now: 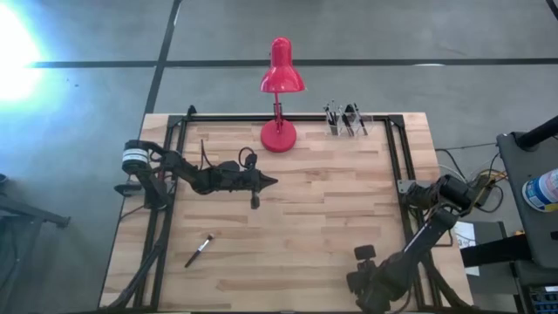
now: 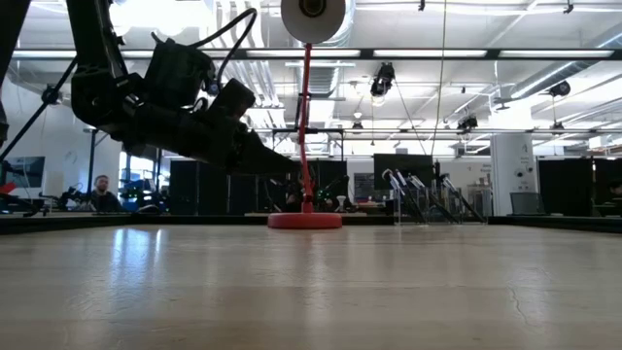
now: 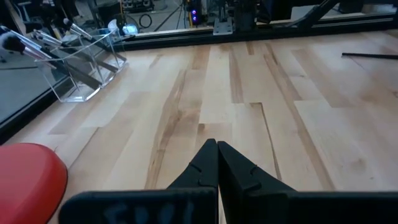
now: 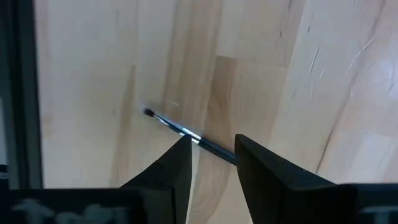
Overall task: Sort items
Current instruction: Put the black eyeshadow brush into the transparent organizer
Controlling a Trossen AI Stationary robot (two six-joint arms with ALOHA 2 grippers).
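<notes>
One brush (image 1: 199, 250) with a dark handle lies flat on the table at the near left. Several more brushes stand in a clear holder (image 1: 347, 120) at the far right, which also shows in the left wrist view (image 3: 81, 62). My left gripper (image 1: 275, 181) is shut and empty, hanging above the table's middle (image 3: 217, 146), near the red lamp. My right gripper (image 4: 214, 155) is open at the table's near right corner (image 1: 370, 275), pointing down. Below it a thin dark brush (image 4: 186, 132) lies flat on the table, its handle running under the gap between the fingers. The arm hides this brush in the high view.
A red desk lamp stands on its round base (image 1: 278, 136) at the far middle, next to my left gripper. A black frame (image 1: 397, 153) runs along the table's left, far and right sides. A thin dark stick (image 3: 367, 56) lies on the boards farther right.
</notes>
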